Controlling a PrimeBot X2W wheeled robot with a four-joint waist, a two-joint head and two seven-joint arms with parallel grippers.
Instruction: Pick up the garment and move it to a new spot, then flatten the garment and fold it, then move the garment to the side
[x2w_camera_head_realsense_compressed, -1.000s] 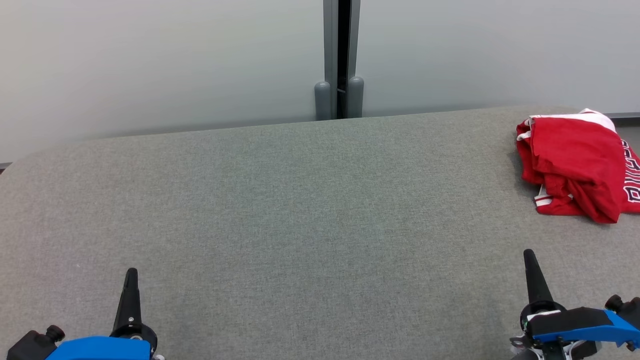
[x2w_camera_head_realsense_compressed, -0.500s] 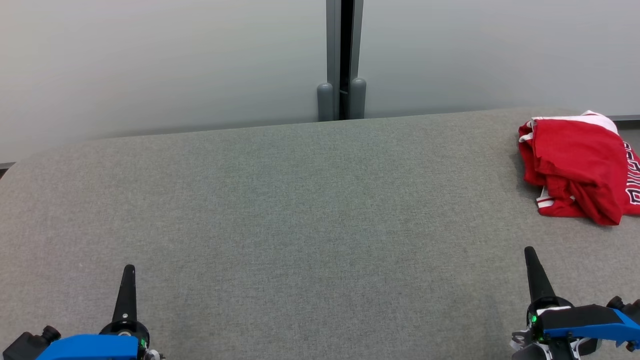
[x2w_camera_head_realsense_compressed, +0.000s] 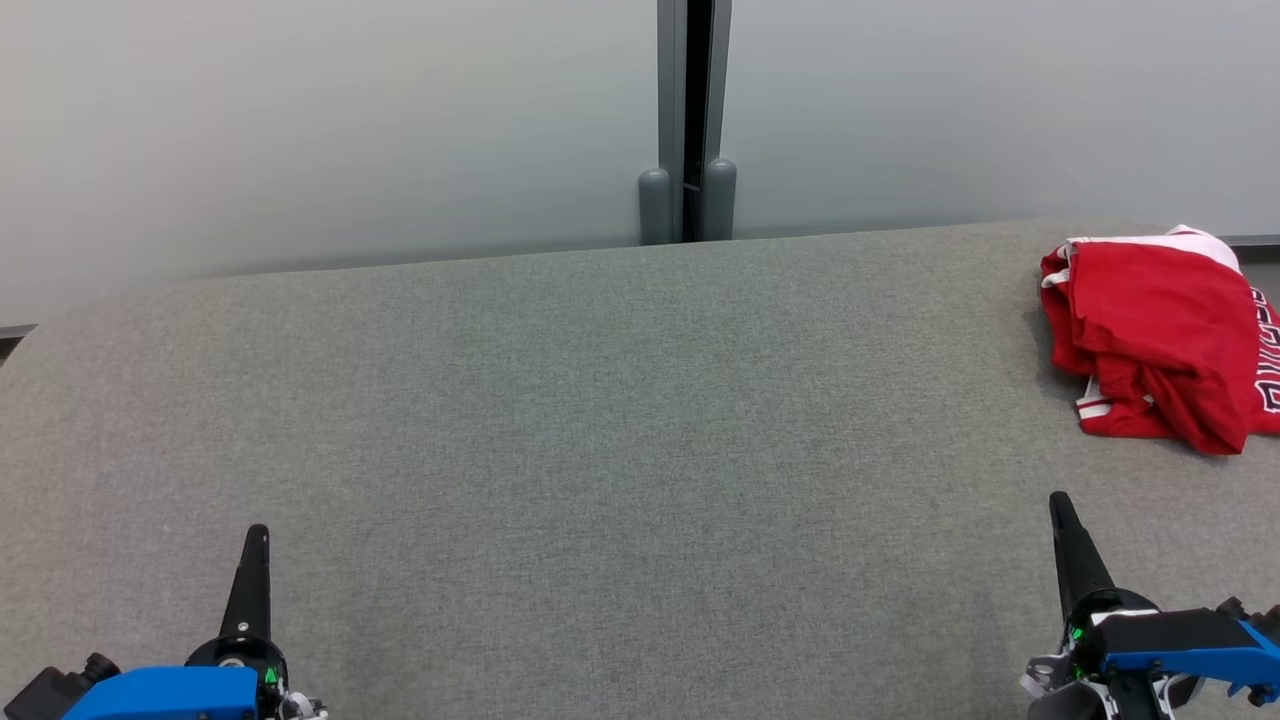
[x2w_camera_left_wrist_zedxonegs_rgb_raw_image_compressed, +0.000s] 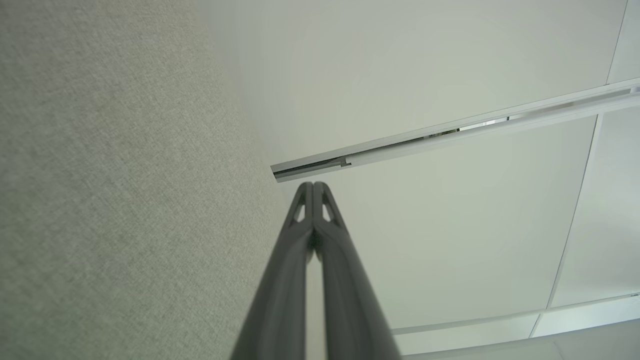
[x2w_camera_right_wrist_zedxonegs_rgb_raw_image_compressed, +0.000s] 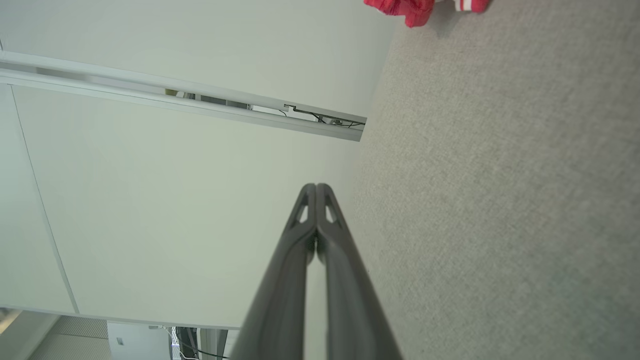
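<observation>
A crumpled red garment (x2w_camera_head_realsense_compressed: 1160, 340) with white trim and dark lettering lies at the far right of the grey table (x2w_camera_head_realsense_compressed: 620, 420), partly cut off by the head view's right edge. A red corner of the garment (x2w_camera_right_wrist_zedxonegs_rgb_raw_image_compressed: 400, 7) peeks in at the top of the right wrist view. My right gripper (x2w_camera_head_realsense_compressed: 1060, 503) hovers near the front right, well short of the garment, fingers pressed together and empty. At the front left my left gripper (x2w_camera_head_realsense_compressed: 257, 535) is shut too, holding nothing. Both wrist views confirm the closed tips: left gripper (x2w_camera_left_wrist_zedxonegs_rgb_raw_image_compressed: 313, 185), right gripper (x2w_camera_right_wrist_zedxonegs_rgb_raw_image_compressed: 316, 186).
Pale frosted wall panels stand behind the table, joined by a grey upright post (x2w_camera_head_realsense_compressed: 688, 120) at the middle of the far edge. The table's far left corner is rounded.
The whole head view has drifted a little to the right and down, so the camera moved. Both grippers stay shut and sit slightly higher in the picture.
</observation>
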